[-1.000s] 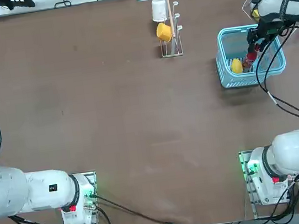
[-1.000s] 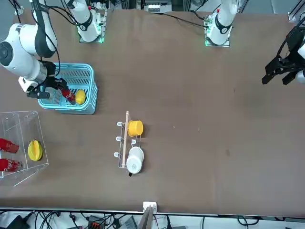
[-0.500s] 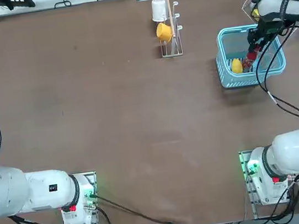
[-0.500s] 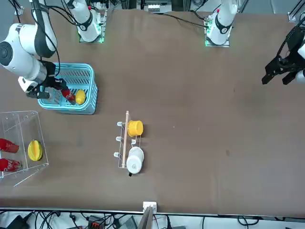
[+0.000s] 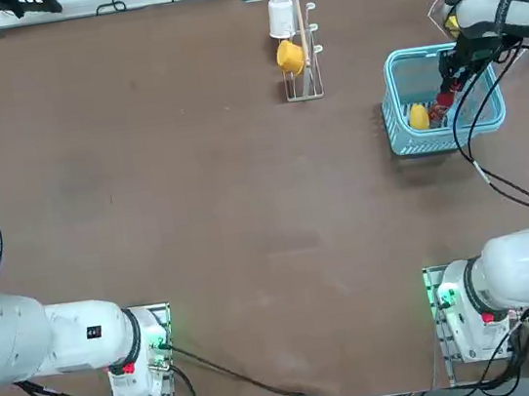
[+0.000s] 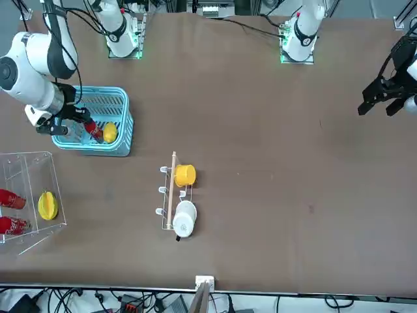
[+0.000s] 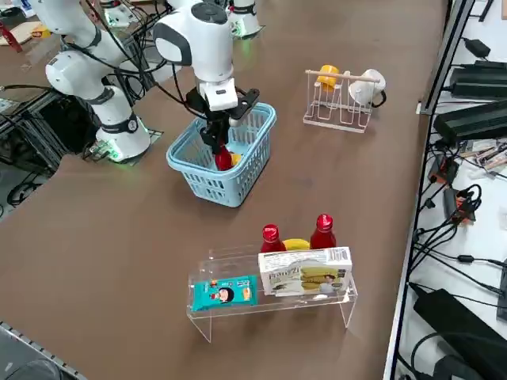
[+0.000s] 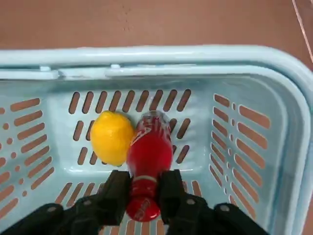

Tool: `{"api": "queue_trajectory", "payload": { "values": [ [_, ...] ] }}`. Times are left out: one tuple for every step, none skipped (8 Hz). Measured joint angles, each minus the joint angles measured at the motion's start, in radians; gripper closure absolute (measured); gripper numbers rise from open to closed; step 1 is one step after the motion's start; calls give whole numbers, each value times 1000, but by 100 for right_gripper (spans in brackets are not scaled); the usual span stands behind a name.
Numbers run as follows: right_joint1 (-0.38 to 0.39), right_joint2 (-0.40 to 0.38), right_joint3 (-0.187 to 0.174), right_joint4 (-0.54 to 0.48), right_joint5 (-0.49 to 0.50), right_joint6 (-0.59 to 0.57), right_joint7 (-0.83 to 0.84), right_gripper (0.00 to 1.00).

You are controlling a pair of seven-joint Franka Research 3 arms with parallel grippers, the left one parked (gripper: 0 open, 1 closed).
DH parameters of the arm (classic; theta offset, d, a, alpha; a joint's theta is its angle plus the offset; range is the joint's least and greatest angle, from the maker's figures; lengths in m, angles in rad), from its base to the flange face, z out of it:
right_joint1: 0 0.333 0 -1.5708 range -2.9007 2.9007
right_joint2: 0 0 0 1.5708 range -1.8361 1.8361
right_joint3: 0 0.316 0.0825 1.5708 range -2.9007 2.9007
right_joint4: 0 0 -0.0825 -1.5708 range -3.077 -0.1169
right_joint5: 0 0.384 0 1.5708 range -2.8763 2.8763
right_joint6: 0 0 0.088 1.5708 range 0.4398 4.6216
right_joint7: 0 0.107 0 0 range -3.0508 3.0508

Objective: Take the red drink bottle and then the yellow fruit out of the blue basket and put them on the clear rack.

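Right wrist view: what have you got there?

My end effector (image 8: pixel 146 182) is clamped on the bottle (image 8: pixel 151 151) at its neck, down in the basket (image 8: pixel 195 53), just beside the lemon (image 8: pixel 112 138).

How will it handle?

Fairly light, I'd judge: smooth plastic, stiffer at the neck than along the body, unlikely to break but apt to slip. The neck is a good narrow hold, though the body could swing as I lift. For the lemon, I'd take its middle, gently; its round skin could roll away.

What do the other views add?

Front view has the rack (image 6: pixel 39 164) cut off by the picture's edge. Right side view shows all of it, with a white box (image 7: pixel 307 273) and a blue packet (image 7: pixel 225 293) that front view leaves out. My wrist view catches none of that, but it alone makes the neck hold plain.
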Motion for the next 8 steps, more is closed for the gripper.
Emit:
{"api": "queue_trajectory", "payload": {
  "values": [
    [-1, 0, 0, 3, 0, 0, 0, 63],
    [-1, -1, 0, 20, 0, -19, 0, 63],
    [-1, -3, 0, 69, 0, -101, 0, 63],
    [0, -8, 0, 156, 0, -224, 0, 63],
    [0, -16, 0, 259, 0, -341, 0, 63],
    [-1, -24, 0, 357, 0, -429, -2, 63],
    [-3, -29, 0, 445, 0, -482, -17, 63],
    [-10, -29, 0, 505, -18, -501, -61, 63]
  ]
}}
